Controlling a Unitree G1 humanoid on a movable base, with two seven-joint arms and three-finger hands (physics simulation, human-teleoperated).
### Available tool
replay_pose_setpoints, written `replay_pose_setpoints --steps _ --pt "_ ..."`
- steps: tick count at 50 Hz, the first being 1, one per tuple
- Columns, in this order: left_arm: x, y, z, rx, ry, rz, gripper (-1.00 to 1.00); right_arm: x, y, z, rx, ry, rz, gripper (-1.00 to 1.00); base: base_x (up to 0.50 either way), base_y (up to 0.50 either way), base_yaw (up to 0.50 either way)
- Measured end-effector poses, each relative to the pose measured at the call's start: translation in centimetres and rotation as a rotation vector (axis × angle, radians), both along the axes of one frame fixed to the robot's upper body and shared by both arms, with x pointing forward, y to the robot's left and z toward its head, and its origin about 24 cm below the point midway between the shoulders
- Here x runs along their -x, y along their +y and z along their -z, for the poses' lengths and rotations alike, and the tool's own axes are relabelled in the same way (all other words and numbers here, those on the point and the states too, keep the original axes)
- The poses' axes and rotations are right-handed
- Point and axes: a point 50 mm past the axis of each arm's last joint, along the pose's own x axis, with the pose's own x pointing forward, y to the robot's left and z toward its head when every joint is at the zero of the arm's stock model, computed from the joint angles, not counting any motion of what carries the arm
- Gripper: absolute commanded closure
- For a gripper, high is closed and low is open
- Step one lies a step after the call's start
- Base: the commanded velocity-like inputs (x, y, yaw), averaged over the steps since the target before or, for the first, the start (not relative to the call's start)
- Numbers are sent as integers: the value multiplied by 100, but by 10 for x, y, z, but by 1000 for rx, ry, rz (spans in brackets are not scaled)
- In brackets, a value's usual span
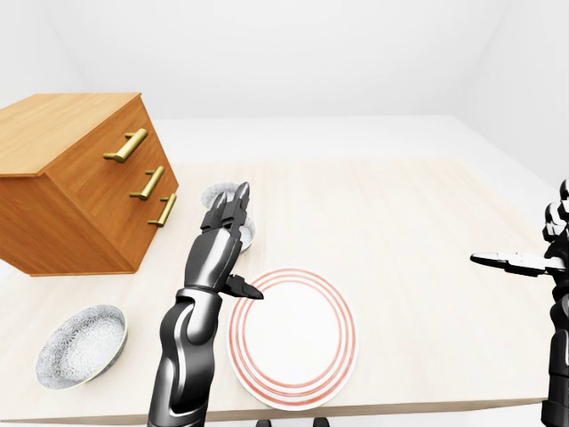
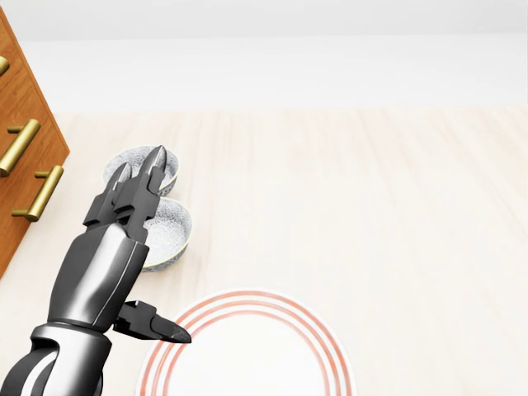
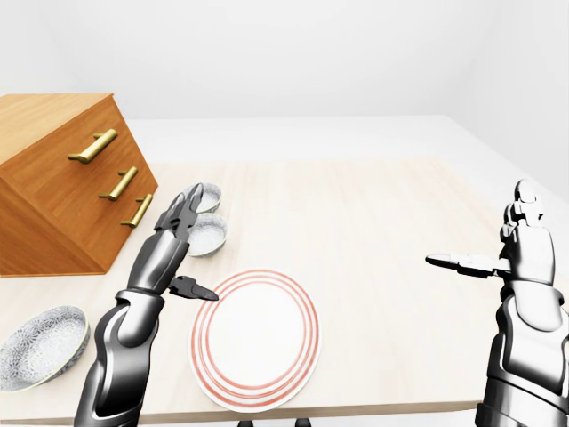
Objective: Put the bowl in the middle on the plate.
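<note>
Left hand is spread wide and empty, its fingers crossing the middle bowl in the head view. Bowl sits upright, mouth up, near the plate. Right hand is splayed and empty.

bare simulated room — white walls, pale wood table, drawer chest, bowls, plate

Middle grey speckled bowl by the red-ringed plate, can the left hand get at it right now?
Probably yes: the open left hand hangs right by the middle grey speckled bowl, nothing between them, though the neighbouring speckled bowl sits close beside it.
</note>
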Motion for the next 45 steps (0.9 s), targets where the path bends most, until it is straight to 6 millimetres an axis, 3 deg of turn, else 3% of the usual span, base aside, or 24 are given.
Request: replay_pose_setpoints --steps 17,45 --pt "-3 1 2 -12 9 -3 -100 1 0 0 6 2 6 -100 0 0 0" --pt "-25 8 0 -200 73 -32 -100 1 0 1 9 6 5 -100 0 0 0"
